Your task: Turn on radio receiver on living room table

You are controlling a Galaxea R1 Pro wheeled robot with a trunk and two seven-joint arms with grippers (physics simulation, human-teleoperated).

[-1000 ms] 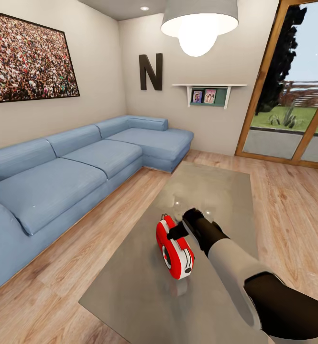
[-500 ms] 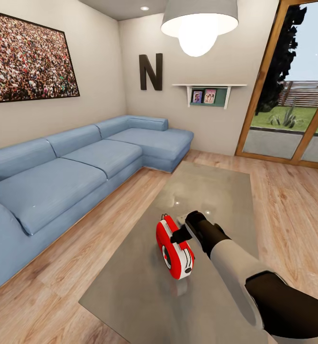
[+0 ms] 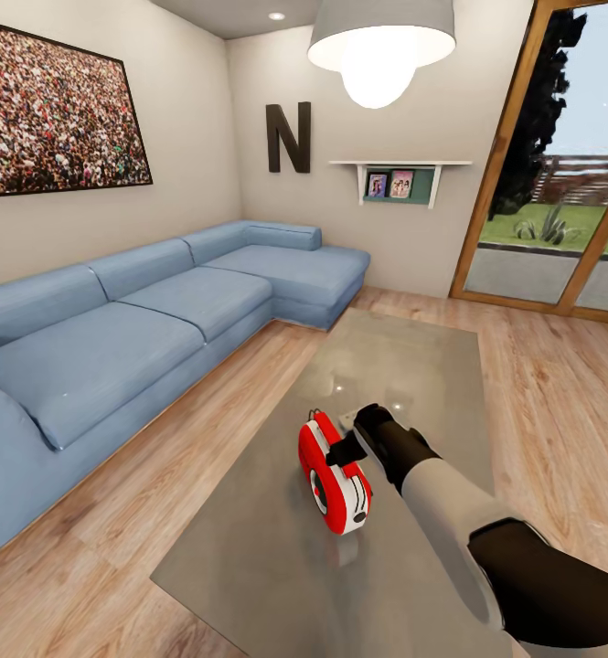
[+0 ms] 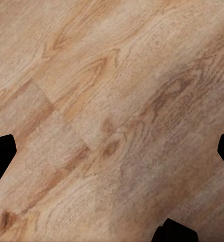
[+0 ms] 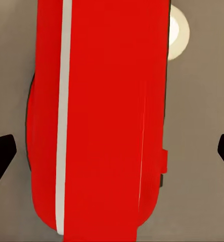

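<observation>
The bright-red radio receiver point(image 3: 336, 484) stands on its edge near the middle of the glossy grey-beige table point(image 3: 404, 356), dial facing the near left. My right gripper point(image 3: 345, 448) sits just over the radio's top, a dark finger against its upper edge. In the right wrist view the red body with its white band point(image 5: 102, 121) spans the space between the two black fingertips point(image 5: 1, 151), which stand wide apart, so the gripper is open. My left gripper point(image 4: 112, 146) is open over bare wood floor point(image 4: 107, 101).
A blue corner sofa point(image 3: 112, 338) runs along the left wall. A white pendant lamp point(image 3: 381, 46) hangs above the table's far end. Wood-framed glass doors point(image 3: 560, 183) are at the right, with plank floor point(image 3: 560, 402) around the table.
My right gripper has shifted slightly down and nearer along the radio's top, then held still. The radio has not moved.
</observation>
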